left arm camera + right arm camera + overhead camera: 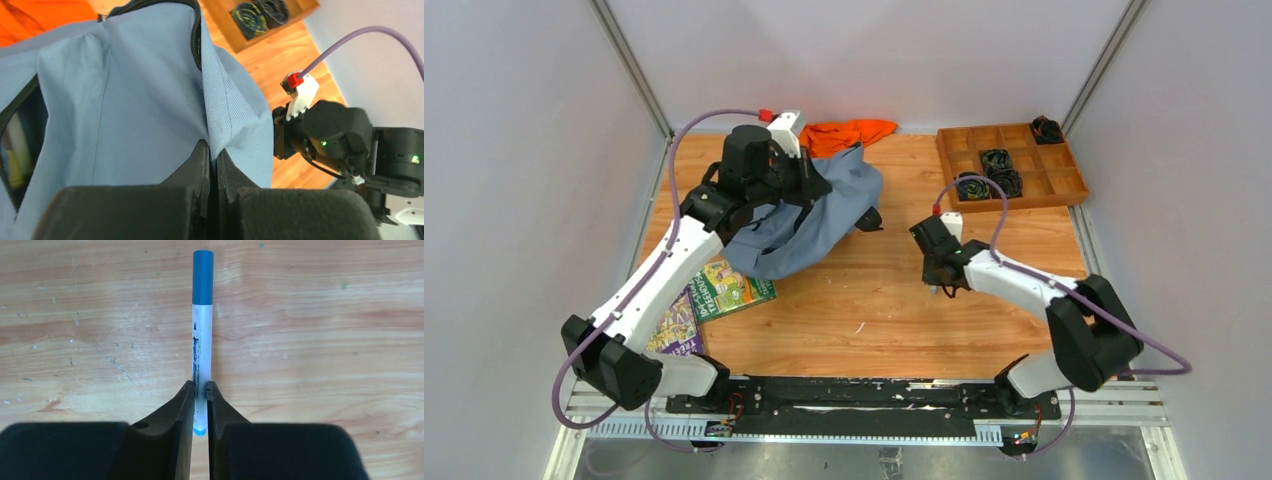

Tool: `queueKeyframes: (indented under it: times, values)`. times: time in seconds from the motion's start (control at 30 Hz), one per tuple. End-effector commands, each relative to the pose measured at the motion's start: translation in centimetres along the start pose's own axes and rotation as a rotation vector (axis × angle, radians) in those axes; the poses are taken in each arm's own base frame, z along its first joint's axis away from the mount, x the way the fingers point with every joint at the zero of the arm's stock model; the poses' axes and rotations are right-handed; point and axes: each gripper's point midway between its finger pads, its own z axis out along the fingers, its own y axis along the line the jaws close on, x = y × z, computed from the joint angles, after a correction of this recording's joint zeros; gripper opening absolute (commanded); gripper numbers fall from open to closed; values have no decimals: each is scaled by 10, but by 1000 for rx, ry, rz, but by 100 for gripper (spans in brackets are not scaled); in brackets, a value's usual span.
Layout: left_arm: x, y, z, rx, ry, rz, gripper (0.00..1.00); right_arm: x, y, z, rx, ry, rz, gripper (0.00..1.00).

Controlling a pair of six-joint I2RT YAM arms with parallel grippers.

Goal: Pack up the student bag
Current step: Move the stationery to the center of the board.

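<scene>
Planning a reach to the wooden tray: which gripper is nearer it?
Right. The right gripper, shut on a marker, hangs just near-left of the tray; the left gripper pinches the student bag, farther left.

Bright, even light, faint shadows — the left end effector [212, 152] and right end effector [201, 387] blur near their lenses.

Odds and ends on the wooden worktop [874, 320]
An orange cloth [852, 133] lies bunched at the far edge; a wooden compartment tray [1024, 203] at far right holds dark coiled items [996, 160] (four compartments filled); a green book [729, 288] sits beside a purple book [676, 335]; a blue-capped white marker [202, 340]
</scene>
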Motion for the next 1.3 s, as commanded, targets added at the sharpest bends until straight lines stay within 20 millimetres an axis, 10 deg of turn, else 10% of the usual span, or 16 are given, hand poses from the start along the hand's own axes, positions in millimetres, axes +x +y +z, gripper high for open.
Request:
queueKeyframes:
  times: [0.0, 0.23, 0.37, 0.5, 0.67, 0.93, 1.27]
  values:
    - [-3, -41, 17, 197, -77, -39, 0, -13, -25, -17, 0, -52, 55, 0]
    - [67, -60, 51, 278, 105, -103, 3, -18, -40, -26, -17, -70, 92, 0]
    - [75, -62, 55, 285, 173, -69, 50, -14, -42, -27, -16, -59, 107, 0]
    - [54, -52, 48, 195, 146, 20, 57, -18, -44, -32, -18, -76, 123, 0]
    - [34, -2, 39, -105, 101, 106, 54, -36, -40, -48, -58, -124, 118, 0]
    - [60, 67, 42, -417, 225, 175, 67, -54, -31, -58, -99, -144, 58, 0]
    - [76, 84, 44, -470, 276, 195, 78, -28, -99, -28, 137, 51, 115, 72]
